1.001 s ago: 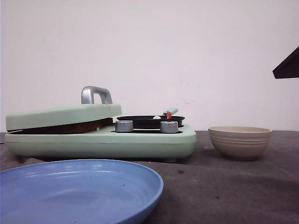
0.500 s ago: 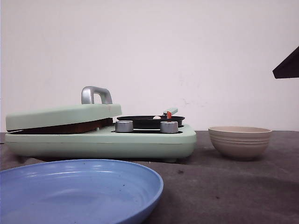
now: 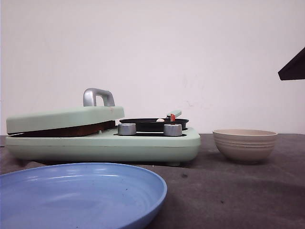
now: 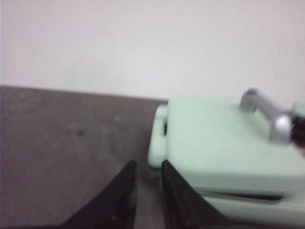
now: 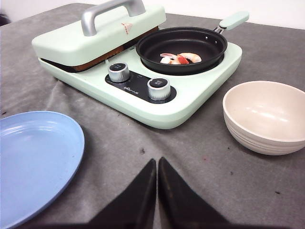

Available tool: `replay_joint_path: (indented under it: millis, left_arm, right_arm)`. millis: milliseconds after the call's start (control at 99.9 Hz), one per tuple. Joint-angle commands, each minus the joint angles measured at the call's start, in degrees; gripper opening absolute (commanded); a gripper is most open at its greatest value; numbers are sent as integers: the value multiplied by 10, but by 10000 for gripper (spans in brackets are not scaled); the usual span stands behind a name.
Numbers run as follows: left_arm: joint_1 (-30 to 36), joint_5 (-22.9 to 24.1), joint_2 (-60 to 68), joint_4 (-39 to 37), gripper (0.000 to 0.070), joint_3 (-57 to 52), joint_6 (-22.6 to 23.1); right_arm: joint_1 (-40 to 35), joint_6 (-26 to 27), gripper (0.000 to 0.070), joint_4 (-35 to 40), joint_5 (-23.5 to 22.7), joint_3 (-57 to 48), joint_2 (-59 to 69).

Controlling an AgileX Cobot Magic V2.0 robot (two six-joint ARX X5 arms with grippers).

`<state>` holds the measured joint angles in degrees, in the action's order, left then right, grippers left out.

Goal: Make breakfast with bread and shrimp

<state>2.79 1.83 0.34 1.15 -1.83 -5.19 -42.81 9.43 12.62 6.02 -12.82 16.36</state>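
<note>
The bread shows only as a brown crust edge (image 5: 102, 58) in the gap under the nearly shut mint-green lid (image 5: 71, 40) of the breakfast maker; the front view shows the same brown band (image 3: 66, 130). Several shrimp (image 5: 180, 58) lie in the black pan (image 5: 157, 47) on the maker's right half; one orange tail (image 3: 172, 117) pokes above the pan rim. My right gripper (image 5: 157, 161) is shut and empty, above the grey cloth in front of the maker. My left gripper (image 4: 147, 163) has a narrow gap and is empty, near the lid end (image 4: 224, 138) of the maker.
A blue plate (image 5: 33, 157) lies in front of the maker, also in the front view (image 3: 76, 195). An empty beige bowl (image 5: 267, 114) stands to its right (image 3: 244, 143). Two silver knobs (image 5: 138, 80) sit on the maker's front. A dark shape (image 3: 293, 67) shows at the upper right edge.
</note>
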Motion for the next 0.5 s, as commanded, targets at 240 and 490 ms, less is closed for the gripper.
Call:
replay_joint_path:
  millis: [240, 490]
  left_arm:
    - [-37, -8, -2, 99, 0, 10, 16]
    - [-33, -33, -1, 96, 0, 10, 17]
  right_arm:
    - [-6, 7, 0, -6, 0, -2, 0]
    - [-6, 6, 0, -6, 1, -2, 0]
